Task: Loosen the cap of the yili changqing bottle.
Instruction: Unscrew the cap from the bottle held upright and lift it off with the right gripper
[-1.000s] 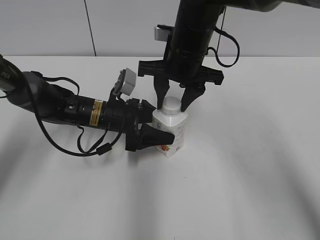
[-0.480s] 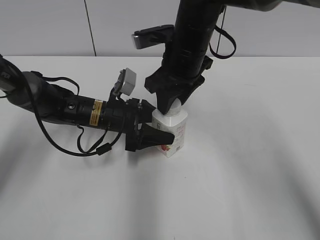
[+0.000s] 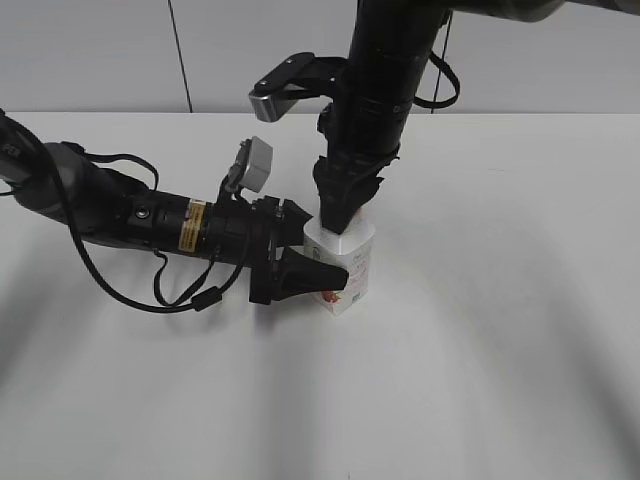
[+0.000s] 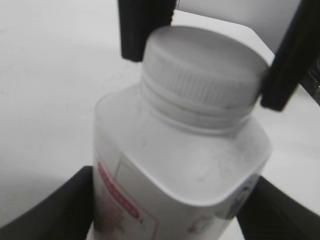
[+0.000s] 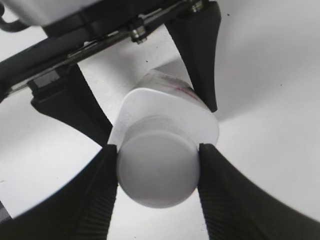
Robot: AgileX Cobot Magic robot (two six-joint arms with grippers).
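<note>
Cap (image 5: 157,175) pinched between right gripper (image 5: 157,172) fingers (image 5: 97,192).

A plain white table (image 3: 520,330) stands before a pale grey panelled wall (image 3: 90,55); soft, even light

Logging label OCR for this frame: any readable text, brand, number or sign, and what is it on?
No text can be read.
Yili changqing bottle: red and pink label print, blurred in every view.
Left arm: yellow sticker with dark print, too small.
Cap: plain, no marking.
</note>
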